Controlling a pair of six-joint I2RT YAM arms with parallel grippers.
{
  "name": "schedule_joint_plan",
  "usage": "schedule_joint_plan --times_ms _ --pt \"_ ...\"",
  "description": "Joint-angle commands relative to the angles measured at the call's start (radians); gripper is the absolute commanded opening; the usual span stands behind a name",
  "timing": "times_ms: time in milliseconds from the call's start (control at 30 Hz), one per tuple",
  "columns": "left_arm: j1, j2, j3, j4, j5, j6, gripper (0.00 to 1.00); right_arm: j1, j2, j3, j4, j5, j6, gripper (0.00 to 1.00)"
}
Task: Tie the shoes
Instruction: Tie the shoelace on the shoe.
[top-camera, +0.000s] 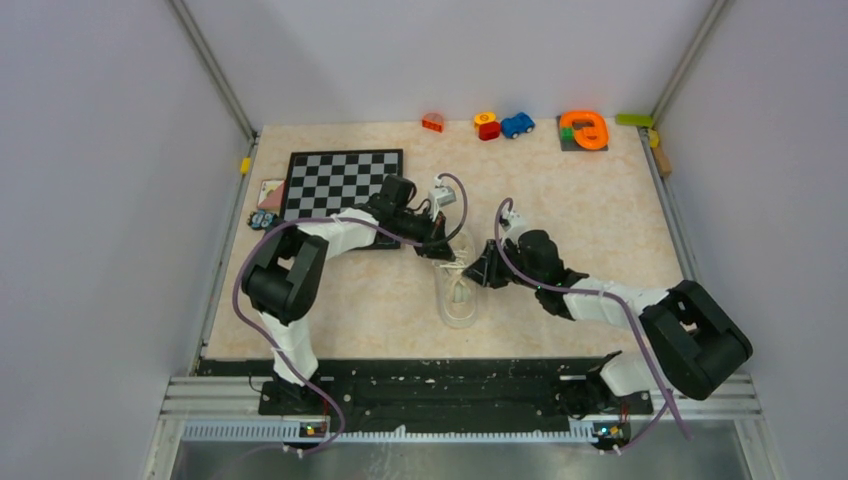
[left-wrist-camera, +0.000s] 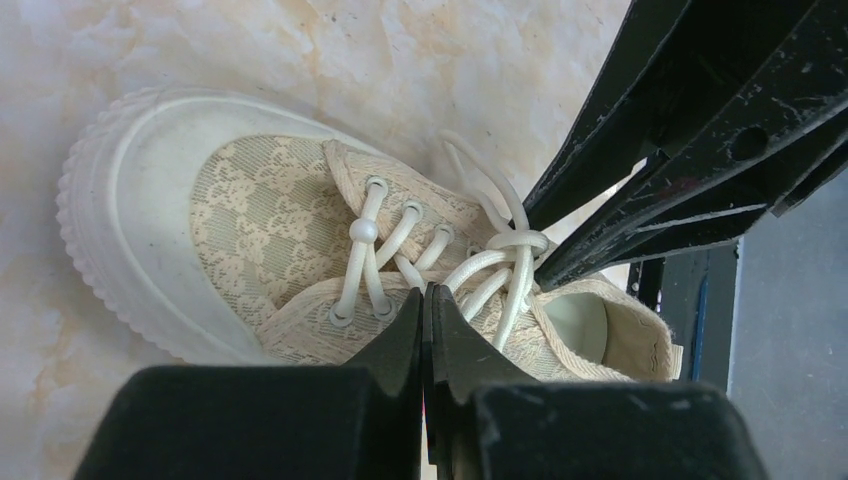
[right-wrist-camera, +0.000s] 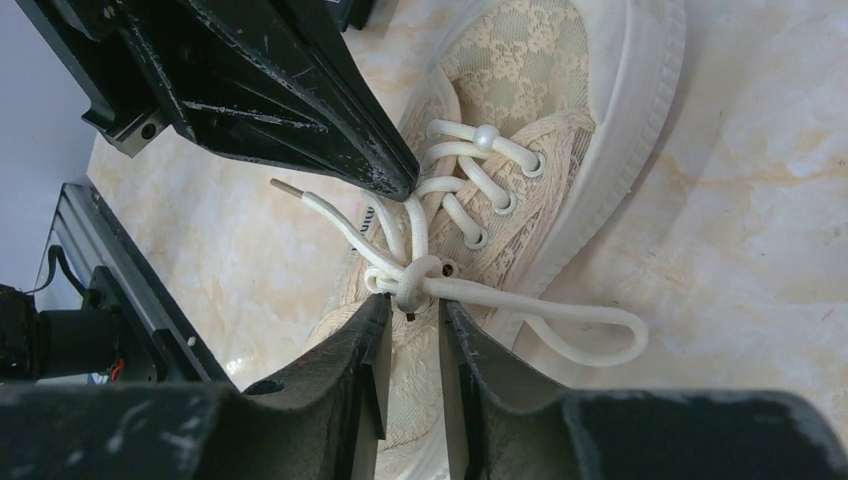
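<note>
Checking shoe (top-camera: 458, 303): lies mid-bench (top-camera: 620, 230), near the chessboard (top-camera: 340, 180) corner, toe away from the arm bases. Top view is poor here: pale shoe on a pale surface, toe end partly covered by the hands, outline hard to trace. Left hand (left-wrist-camera: 425, 300): fingers pressed together, tip down at the laces (right-wrist-camera: 460, 218) over the tongue. One strand runs from the knot (right-wrist-camera: 412, 280) straight up to that tip in the right wrist view; the pinch point is hidden by the fingers, so can't tell whether the strand is caught. Right hand (right-wrist-camera: 412, 310): fingers a narrow gap apart, knot right at the gap's mouth; can't tell if they bite on it or just flank it. One loop (right-wrist-camera: 540, 306) lies out over the sole onto the bench, one free end (right-wrist-camera: 315, 203) sticks out the other side. Heel shows below the right hand in the left wrist view; toe is clipped by the frame edge in the right wrist view
</note>
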Motion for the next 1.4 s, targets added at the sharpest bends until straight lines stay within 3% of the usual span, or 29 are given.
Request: schedule_joint_plan --times_ms 0,367,733,1067,1367 --pt "-0.001 0.023 0.032 0.010 0.057 -0.001 0.00 0.017 0.007 0.042 0.055 0.007 0.011 0.23" --pt "-0.001 -0.018 0.017 0.051 0.028 -0.019 0.00 0.017 -0.067 0.039 -0.066 0.020 -0.003 0.00" --pt "0.000 -0.113 -0.039 0.134 -0.052 -0.034 0.30 0.017 -0.097 0.057 -0.149 0.023 -0.027 0.00" --pt "0.001 -0.157 -0.074 0.182 -0.035 -0.013 0.57 0.017 -0.041 0.102 -0.145 0.000 -0.048 0.00" --pt "-0.004 -0.102 -0.055 0.149 0.105 0.025 0.58 0.017 -0.001 0.136 -0.140 -0.024 -0.080 0.00"
